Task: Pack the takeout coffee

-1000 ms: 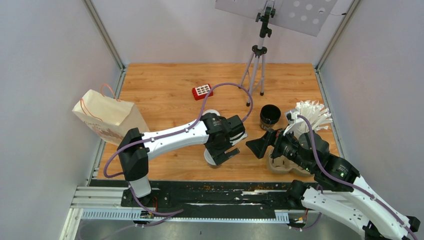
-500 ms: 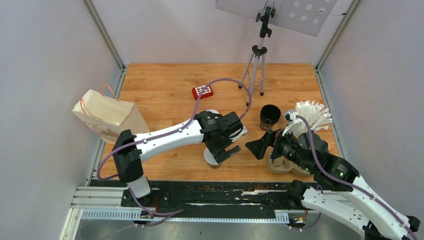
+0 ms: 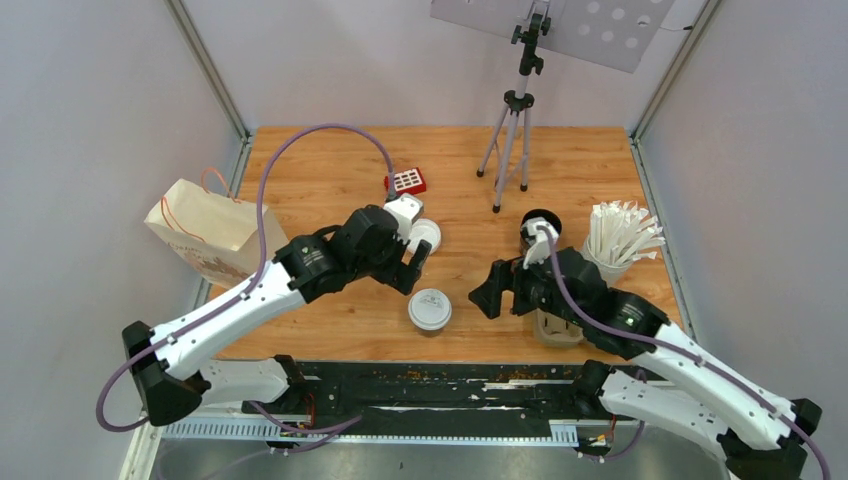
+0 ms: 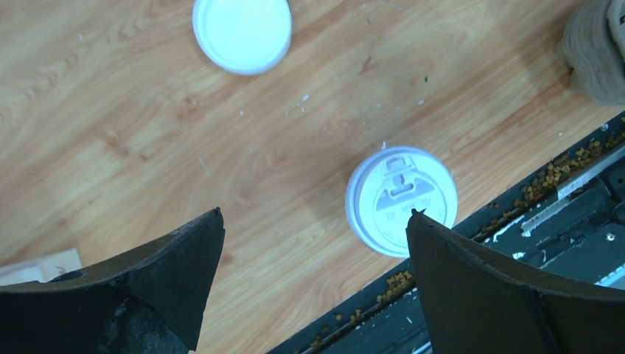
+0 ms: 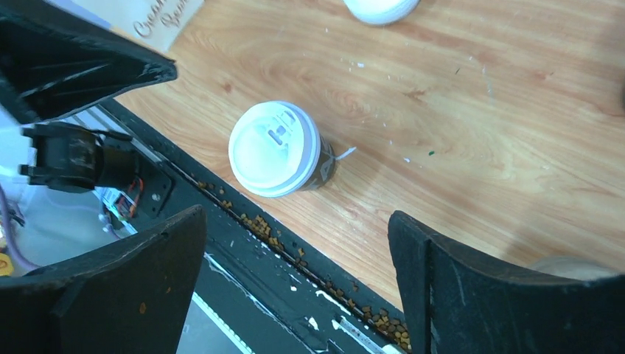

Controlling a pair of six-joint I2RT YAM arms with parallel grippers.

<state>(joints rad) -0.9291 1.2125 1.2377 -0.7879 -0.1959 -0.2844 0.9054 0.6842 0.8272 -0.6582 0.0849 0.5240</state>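
- The left gripper (image 3: 410, 268) has its jaws wide apart and holds nothing. It hangs over the bench (image 3: 330, 170).
- The right gripper (image 5: 295, 217) also has its jaws apart with nothing between them. It hangs over the bench and points across it toward the left arm.
- One lidded coffee cup (image 3: 429, 309) stands upright, long axis vertical, between the two grippers at the near edge of the bench.
- From the left gripper, the cup lies below and off-centre, close under one finger (image 4: 472, 287) rather than in the gap.
- From the right gripper, the cup lies straight ahead and in line with the gap between its fingers, though apart from them.
- Judgement: both arms are near, but the right gripper is better lined up for a side grasp.
- Count:
  - one lidded cup
  - one open black cup (image 3: 545, 216) beyond the right gripper, without a lid
  - one separate white lid (image 3: 426, 235) beside the left gripper; I cannot tell whether a cup sits under it
  - one cup tray (image 3: 548, 332) beneath the right arm
  - one paper bag (image 3: 215, 235)
  - one cup of straws (image 3: 610, 262)
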